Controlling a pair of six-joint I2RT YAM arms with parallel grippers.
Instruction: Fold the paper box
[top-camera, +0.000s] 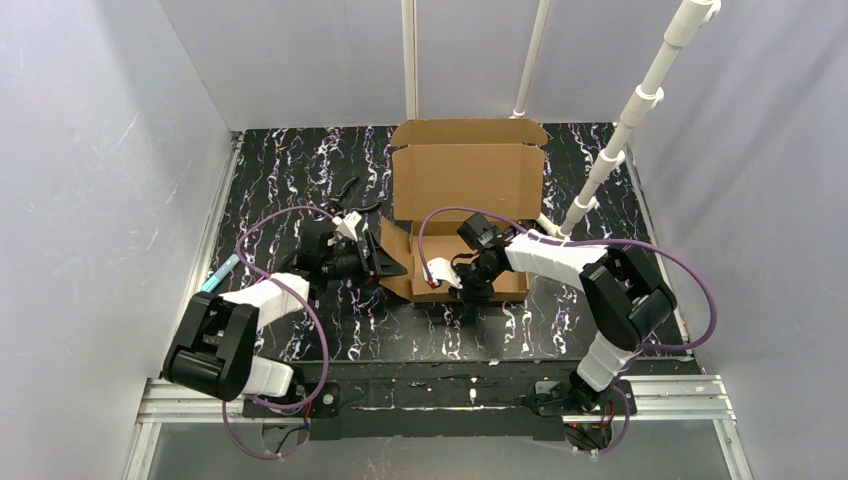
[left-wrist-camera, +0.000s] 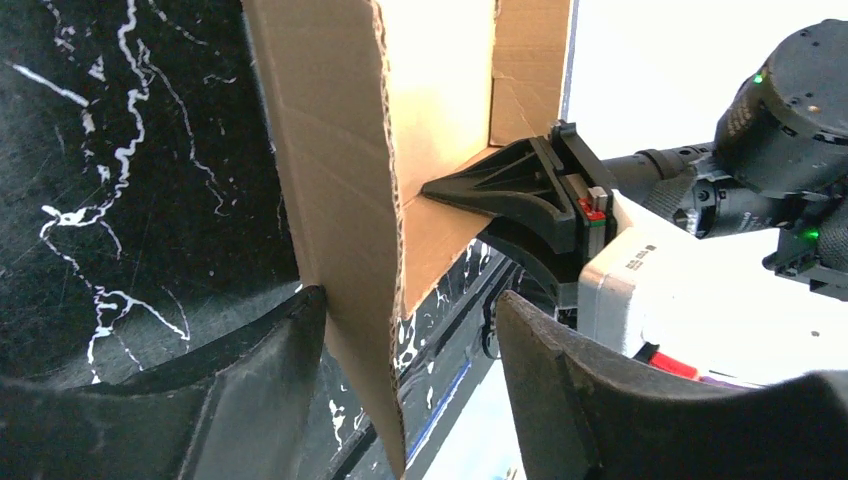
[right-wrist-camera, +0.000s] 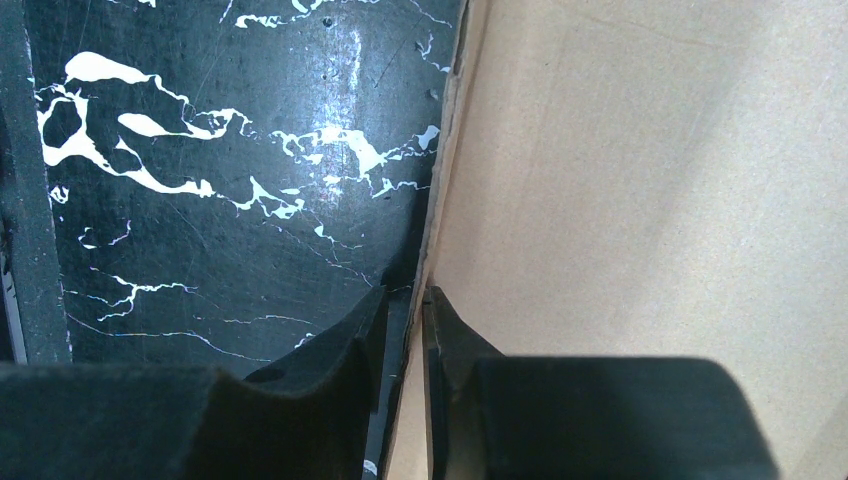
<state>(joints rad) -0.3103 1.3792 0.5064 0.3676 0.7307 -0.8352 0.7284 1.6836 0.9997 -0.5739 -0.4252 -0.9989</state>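
— Where is the paper box (top-camera: 465, 175) sitting?
— It's lying mid-way across the black marbled table (top-camera: 280, 180), with its lid standing up at the far side.
— What is the left gripper (left-wrist-camera: 410, 300) doing?
— It's straddling the box's side flap (left-wrist-camera: 340, 200), jaws wide, with one finger (left-wrist-camera: 260, 390) touching the cardboard.
— And the right gripper (right-wrist-camera: 405, 300)?
— It's pinching the near wall's edge, jaws nearly closed on it.
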